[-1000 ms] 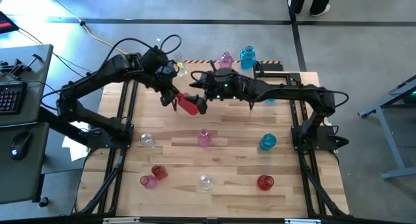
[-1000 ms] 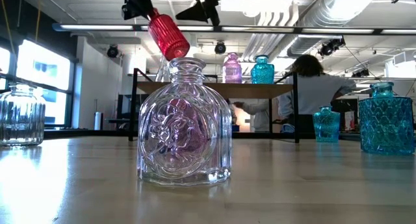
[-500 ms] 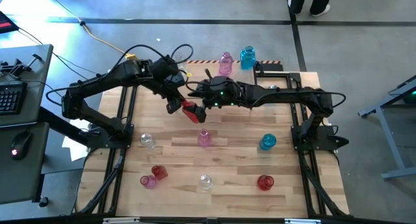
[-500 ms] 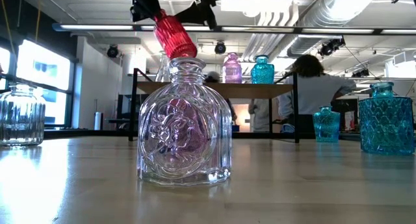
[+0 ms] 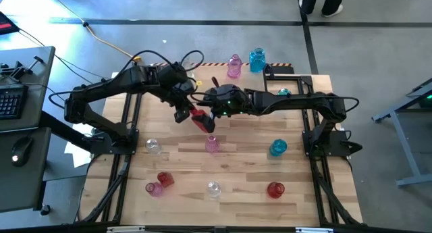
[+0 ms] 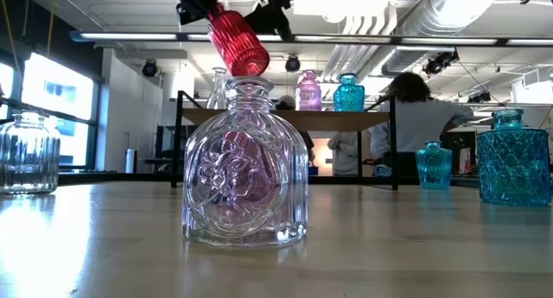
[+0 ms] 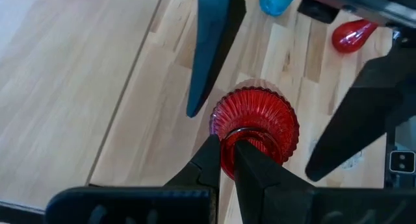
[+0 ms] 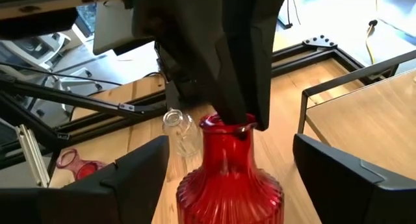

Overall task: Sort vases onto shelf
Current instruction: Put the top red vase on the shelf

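A slatted wooden tabletop (image 5: 236,172) seen from above, with two dark robot arms meeting over its far half; the left gripper (image 5: 185,111) has its fingers clenched on the rim of a ribbed red vase (image 5: 201,119), which hangs tilted in the air above the boards; in the left wrist view the two fingers (image 7: 211,162) pinch the vase's lip, its round ribbed body pointing down toward the wood; the right gripper (image 5: 210,115) sits right at the same vase with its fingers spread wide, one on either side of the red body, not closed on it; the right wrist view shows the vase (image 8: 227,169) standing between those released fingers, its neck held from above by the other arm's gripper.

The shelf (image 6: 285,118), a light-wood board on thin black legs, stands at the table's far edge; a pink vase (image 5: 234,65) and a blue vase (image 5: 257,59) stand on it, with a clear vase (image 6: 219,89) toward its other end.

On the tabletop: a clear vase (image 5: 153,146), a pink vase (image 5: 212,144), a blue vase (image 5: 278,148); nearer the front, a red vase (image 5: 165,179) touching a pink one (image 5: 154,188), a clear moulded vase (image 5: 214,188), and a red vase (image 5: 275,190); a person (image 6: 415,125) is in the room beyond.
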Action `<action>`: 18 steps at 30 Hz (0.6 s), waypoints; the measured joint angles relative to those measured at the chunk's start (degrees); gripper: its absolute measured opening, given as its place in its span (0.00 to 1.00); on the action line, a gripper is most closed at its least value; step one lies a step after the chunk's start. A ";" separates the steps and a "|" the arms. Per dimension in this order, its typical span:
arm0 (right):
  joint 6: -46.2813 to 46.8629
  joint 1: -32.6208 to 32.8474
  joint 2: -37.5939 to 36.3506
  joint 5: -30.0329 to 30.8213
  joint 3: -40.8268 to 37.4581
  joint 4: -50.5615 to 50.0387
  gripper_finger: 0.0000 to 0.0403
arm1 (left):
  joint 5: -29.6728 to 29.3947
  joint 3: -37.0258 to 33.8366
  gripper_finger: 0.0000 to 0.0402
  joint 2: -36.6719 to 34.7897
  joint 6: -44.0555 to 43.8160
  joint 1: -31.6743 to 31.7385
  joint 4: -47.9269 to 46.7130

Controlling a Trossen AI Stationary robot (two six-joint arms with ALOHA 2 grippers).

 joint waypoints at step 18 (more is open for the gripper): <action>1.45 -0.02 -0.06 0.00 0.00 -2.09 0.40 | -0.09 0.00 0.03 -0.02 -0.43 -0.45 2.05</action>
